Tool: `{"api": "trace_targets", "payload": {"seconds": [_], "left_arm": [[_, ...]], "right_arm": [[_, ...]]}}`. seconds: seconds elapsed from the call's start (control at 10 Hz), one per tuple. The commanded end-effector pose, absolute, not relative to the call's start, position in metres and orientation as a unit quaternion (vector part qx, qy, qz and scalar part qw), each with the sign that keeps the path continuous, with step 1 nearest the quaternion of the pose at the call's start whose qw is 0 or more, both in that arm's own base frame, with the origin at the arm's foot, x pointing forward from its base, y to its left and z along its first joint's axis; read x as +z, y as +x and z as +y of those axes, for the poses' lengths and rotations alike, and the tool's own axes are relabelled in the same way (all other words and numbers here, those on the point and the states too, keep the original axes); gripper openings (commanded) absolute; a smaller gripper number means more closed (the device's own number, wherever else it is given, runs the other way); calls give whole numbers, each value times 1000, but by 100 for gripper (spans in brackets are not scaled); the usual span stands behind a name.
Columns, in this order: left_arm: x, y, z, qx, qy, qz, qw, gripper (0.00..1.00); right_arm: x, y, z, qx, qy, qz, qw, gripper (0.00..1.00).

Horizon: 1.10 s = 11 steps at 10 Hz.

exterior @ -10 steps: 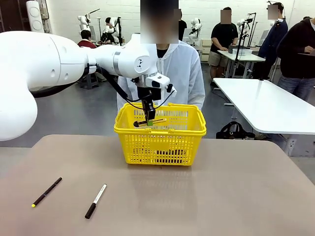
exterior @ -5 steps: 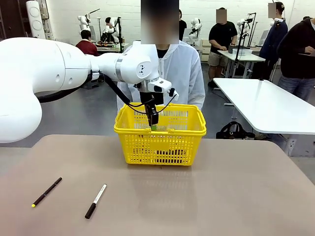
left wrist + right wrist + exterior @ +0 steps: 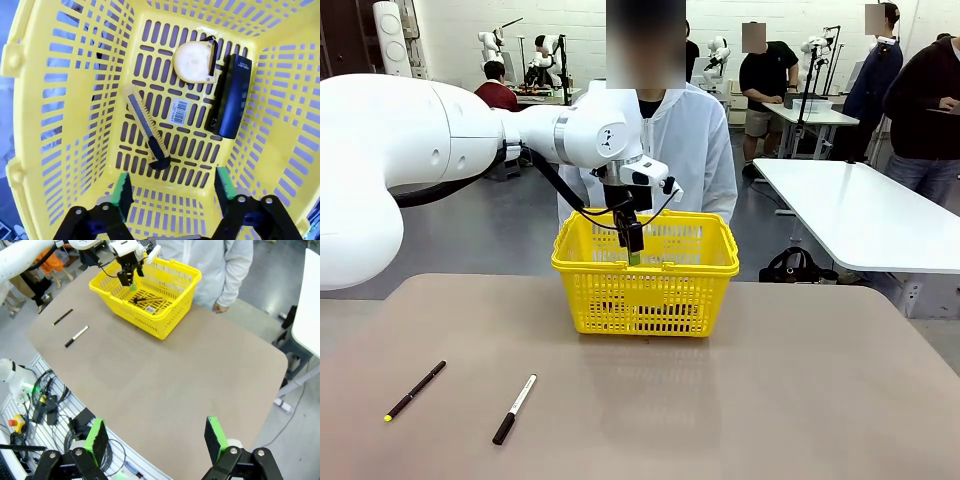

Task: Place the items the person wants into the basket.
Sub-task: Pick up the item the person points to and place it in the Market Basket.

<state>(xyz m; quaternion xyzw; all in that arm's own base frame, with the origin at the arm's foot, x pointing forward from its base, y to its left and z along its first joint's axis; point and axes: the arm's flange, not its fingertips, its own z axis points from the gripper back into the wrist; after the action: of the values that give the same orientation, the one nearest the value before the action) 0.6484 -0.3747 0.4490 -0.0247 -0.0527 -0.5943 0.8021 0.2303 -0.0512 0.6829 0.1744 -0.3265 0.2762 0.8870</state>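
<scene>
My left gripper (image 3: 632, 246) hangs open just inside the top of the yellow basket (image 3: 646, 290), in front of the person (image 3: 692, 140) in the white jacket. Looking down along its green pads (image 3: 122, 192), I see the yellow-and-black utility knife (image 3: 149, 131) lying on the basket (image 3: 12, 56) floor. The round yellow tape measure (image 3: 194, 62) lies beyond it, apart from the knife. Nothing sits between the left gripper (image 3: 172, 189) fingers. My right gripper (image 3: 156, 439) is open and empty, high above the near table edge, far from the basket (image 3: 170, 315).
A black oblong object (image 3: 231, 96) lies beside the tape measure in the basket. On the tan table (image 3: 740, 400) at front left lie a black pen with a yellow tip (image 3: 415, 390) and a black-and-white marker (image 3: 515, 408). A white table (image 3: 860, 210) stands at right.
One second ago the left gripper held the utility knife over the basket. It has opened, and the knife now lies on the basket floor. The gripper has barely shifted.
</scene>
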Motion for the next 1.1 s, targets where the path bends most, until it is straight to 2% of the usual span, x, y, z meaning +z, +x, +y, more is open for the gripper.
{"api": "trace_targets", "payload": {"seconds": [0.0,0.5,1.0], "left_arm": [[459,647,-371,-599,-32,-58,798,100],[479,632,-365,-589,-48,-53,805,100],[588,457,-256,-532,-58,-149,832,100]], "right_arm": [[682,231,-50,277,174,-326,887,100],[682,231,-50,277,174,-326,887,100],[682,231,-50,277,174,-326,887,100]]}}
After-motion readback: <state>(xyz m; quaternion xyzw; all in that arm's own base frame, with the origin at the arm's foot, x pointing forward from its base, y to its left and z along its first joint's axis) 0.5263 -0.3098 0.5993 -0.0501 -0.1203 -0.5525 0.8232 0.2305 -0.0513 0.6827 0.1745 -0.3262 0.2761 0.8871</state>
